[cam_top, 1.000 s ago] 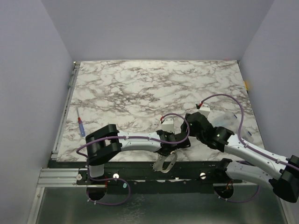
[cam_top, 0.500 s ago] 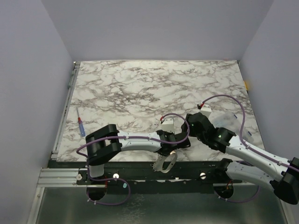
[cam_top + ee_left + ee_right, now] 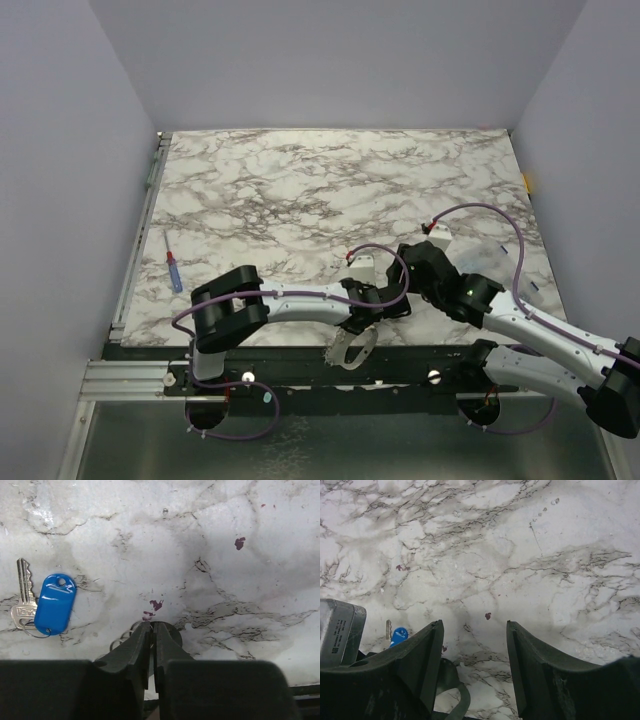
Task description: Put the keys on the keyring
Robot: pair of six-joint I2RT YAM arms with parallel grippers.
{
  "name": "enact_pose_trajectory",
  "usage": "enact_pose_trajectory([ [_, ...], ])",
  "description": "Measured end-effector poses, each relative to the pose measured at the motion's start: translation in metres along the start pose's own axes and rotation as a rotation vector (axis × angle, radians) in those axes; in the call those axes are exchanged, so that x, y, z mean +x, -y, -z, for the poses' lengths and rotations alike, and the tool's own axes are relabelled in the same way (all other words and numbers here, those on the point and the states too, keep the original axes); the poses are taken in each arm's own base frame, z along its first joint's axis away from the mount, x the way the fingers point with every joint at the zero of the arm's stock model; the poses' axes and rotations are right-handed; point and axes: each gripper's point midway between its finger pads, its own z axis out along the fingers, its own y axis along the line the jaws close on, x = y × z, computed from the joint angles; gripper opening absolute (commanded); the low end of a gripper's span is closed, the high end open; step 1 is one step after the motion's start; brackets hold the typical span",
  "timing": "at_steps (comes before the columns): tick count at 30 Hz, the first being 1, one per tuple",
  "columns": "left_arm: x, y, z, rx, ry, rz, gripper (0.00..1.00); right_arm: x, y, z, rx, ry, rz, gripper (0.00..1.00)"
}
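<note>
Marble covers the tabletop point(image 3: 300, 190) I am looking down on. Far on the left side lies a screwdriver point(image 3: 173, 270) with a blue and red handle, well apart from both arms. Next comes my left arm point(image 3: 300, 297), stretched across to the near middle of the tabletop.

In its wrist view, the keys point(image 3: 45, 605) lie flat on the marble off to the left. There is a plain silvery key. Touching it is a bright blue key tag.

The left end effector point(image 3: 151, 630) is squeezed tight, its two fingers pressed together. The keyring point(image 3: 122, 639), a broad grey loop with small wire rings, curls out right at those fingertips and looks pinched between them. It is near the keys but does not touch them.

To the right, the right end effector point(image 3: 472, 645) hangs over the marble with its fingers spread wide, gripping no thing. In its wrist view the blue tag shows small, low on the left.
</note>
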Motion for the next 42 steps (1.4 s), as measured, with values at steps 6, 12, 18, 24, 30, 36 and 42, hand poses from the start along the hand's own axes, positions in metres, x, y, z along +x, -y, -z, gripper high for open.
enact_pose_trajectory([
  [6, 0.000, 0.003, 0.001, 0.002, -0.007, 0.000, 0.00, -0.001, 0.000, -0.001, -0.003, 0.004, -0.004, 0.61],
  [12, 0.000, 0.003, 0.001, 0.001, -0.007, -0.008, 0.00, 0.000, 0.000, -0.001, -0.002, 0.004, 0.001, 0.60],
  [18, -0.011, 0.005, 0.016, 0.036, 0.006, -0.042, 0.00, -0.009, -0.004, 0.002, -0.030, 0.035, 0.008, 0.60],
  [24, -0.042, 0.005, 0.049, 0.158, 0.038, -0.012, 0.00, -0.020, -0.012, 0.004, -0.059, 0.068, 0.022, 0.59],
  [30, -0.075, 0.000, 0.070, 0.270, 0.052, 0.059, 0.00, -0.035, -0.020, 0.009, -0.102, 0.122, 0.061, 0.59],
  [36, -0.100, -0.008, 0.085, 0.393, 0.017, 0.095, 0.00, -0.064, -0.047, 0.032, -0.269, 0.234, 0.137, 0.61],
  [42, -0.113, -0.014, 0.094, 0.500, -0.054, 0.069, 0.00, -0.079, -0.090, 0.076, -0.601, 0.377, 0.251, 0.61],
])
